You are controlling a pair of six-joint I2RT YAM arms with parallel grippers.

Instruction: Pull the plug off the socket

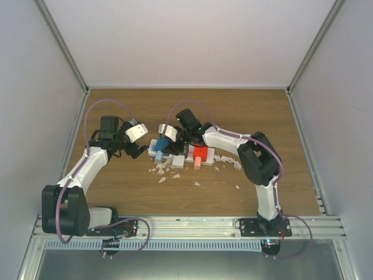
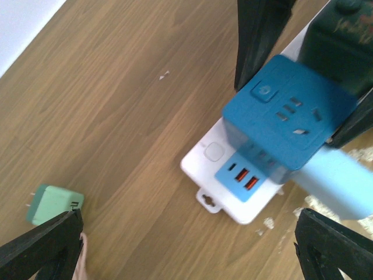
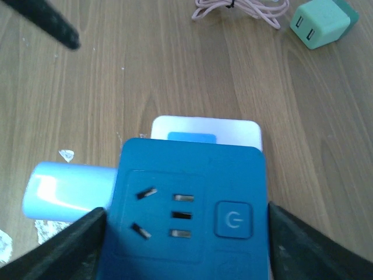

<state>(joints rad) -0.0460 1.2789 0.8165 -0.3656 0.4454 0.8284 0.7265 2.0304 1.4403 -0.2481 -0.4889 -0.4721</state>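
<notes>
In the top view, the socket point(image 1: 182, 156) lies across the middle of the desk point(image 1: 116, 111), with its white coiled cord point(image 1: 227, 160) running toward the right arm and white scraps point(image 1: 162, 178) scattered in front. The right tool point(image 1: 169, 139) is over the strip's left end at the dark blue plug point(image 1: 160, 146), and the left tool point(image 1: 140, 150) is just beside that end. In the left wrist view, the left tool point(image 2: 189, 224) is released, its 2 fingers point(image 2: 41, 248) spread above the wood and grasping nothing. A green charger point(image 2: 53, 203) lies near 1 of them. The cube-shaped plug point(image 2: 288, 119) sits over the socket's end point(image 2: 218, 166). In the right wrist view, the right tool point(image 3: 186, 210) is clenched on the plug point(image 3: 186, 192), with fingers point(image 3: 76, 248) against 2 opposite faces. I cannot tell whether its prongs have left the socket. A pink cable point(image 3: 239, 9) lies beyond.
</notes>
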